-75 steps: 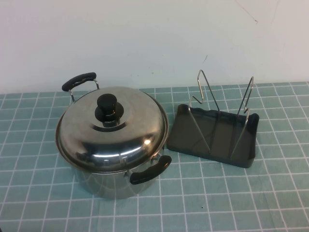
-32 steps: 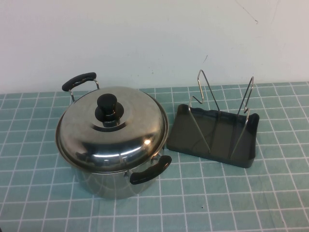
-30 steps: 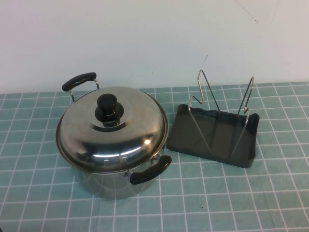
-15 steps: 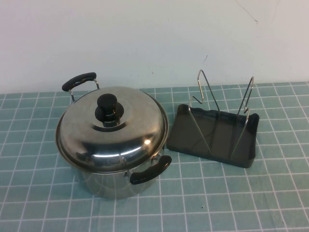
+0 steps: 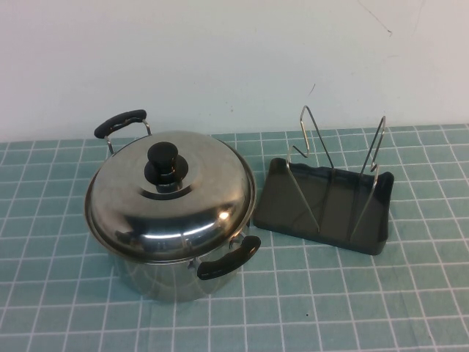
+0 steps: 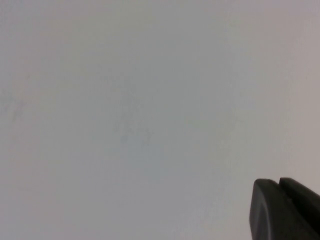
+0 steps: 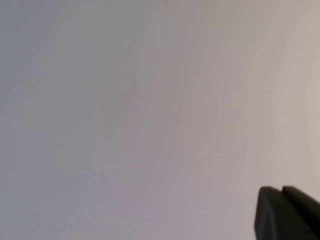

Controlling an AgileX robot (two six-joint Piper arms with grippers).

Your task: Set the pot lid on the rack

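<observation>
Now | pot lid [image 5: 170,198]: shiny domed steel, black knob | left pincer [image 6: 282,210], right pincer [image 7: 285,212]: facing blank wall

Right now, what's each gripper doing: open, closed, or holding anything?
Left gripper: faces a blank wall, holds nothing; closed.
Right gripper: faces a blank wall, holds nothing; closed.

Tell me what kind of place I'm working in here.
Likely a lab test bench, not a kitchen: green gridded cutting mat, bare white wall, pot lid beside rack. Left gripper and right gripper face blank wall.
</observation>
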